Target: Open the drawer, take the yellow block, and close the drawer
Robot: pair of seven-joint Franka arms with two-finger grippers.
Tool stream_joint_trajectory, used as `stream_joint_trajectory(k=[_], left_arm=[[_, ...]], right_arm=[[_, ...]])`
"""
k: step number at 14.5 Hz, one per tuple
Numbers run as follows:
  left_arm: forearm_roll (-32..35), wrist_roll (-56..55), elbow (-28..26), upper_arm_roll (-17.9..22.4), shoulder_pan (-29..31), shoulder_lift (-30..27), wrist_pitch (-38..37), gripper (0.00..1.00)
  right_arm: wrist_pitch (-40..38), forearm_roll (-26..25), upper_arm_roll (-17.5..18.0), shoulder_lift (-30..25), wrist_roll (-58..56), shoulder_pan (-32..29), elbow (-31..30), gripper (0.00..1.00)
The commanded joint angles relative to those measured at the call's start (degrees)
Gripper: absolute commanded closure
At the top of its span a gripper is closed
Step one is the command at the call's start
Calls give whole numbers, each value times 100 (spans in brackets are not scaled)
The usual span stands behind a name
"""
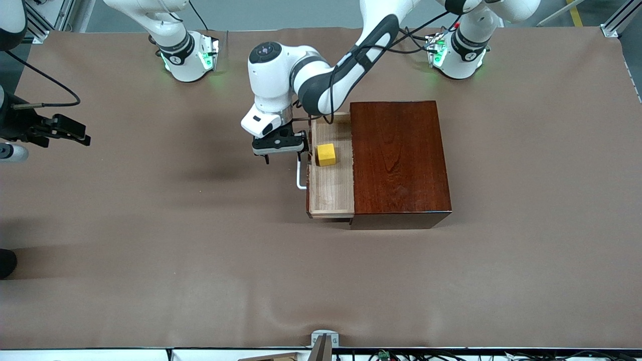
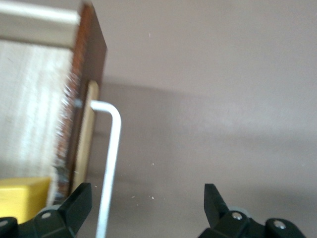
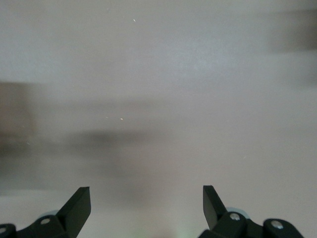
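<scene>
The brown worktop [image 1: 150, 240] carries only the dark reddish-brown wooden box [image 1: 398, 163], which stands toward the left arm's end. At the right arm's end, the right hand [image 3: 146, 203] hangs over bare worktop at the edge of the front view, waiting, its fingers spread wide with nothing between them. Next along, the left hand [image 1: 279, 145] sits over the worktop just in front of the drawer [image 1: 331, 193], beside the white U-shaped handle [image 1: 300, 175]. Its fingers [image 2: 77, 203] are spread wide; the handle runs just inside one of them, and whether they touch cannot be told. The hand grips nothing. The drawer is pulled out of the box toward the right arm's end. The yellow block [image 1: 326, 154] rests in it, close to the drawer's front wall.
</scene>
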Motion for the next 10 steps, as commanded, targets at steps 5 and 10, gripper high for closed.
stream_joint_trajectory(k=[5, 10], left_arm=[[47, 780, -135, 32, 676, -1620, -1339, 0], [-14, 2486, -171, 31, 1494, -2324, -2535, 0]], right_arm=[[-84, 543, 64, 89, 1772, 81, 102, 0], [-58, 552, 64, 98, 3614, 819, 110, 0]])
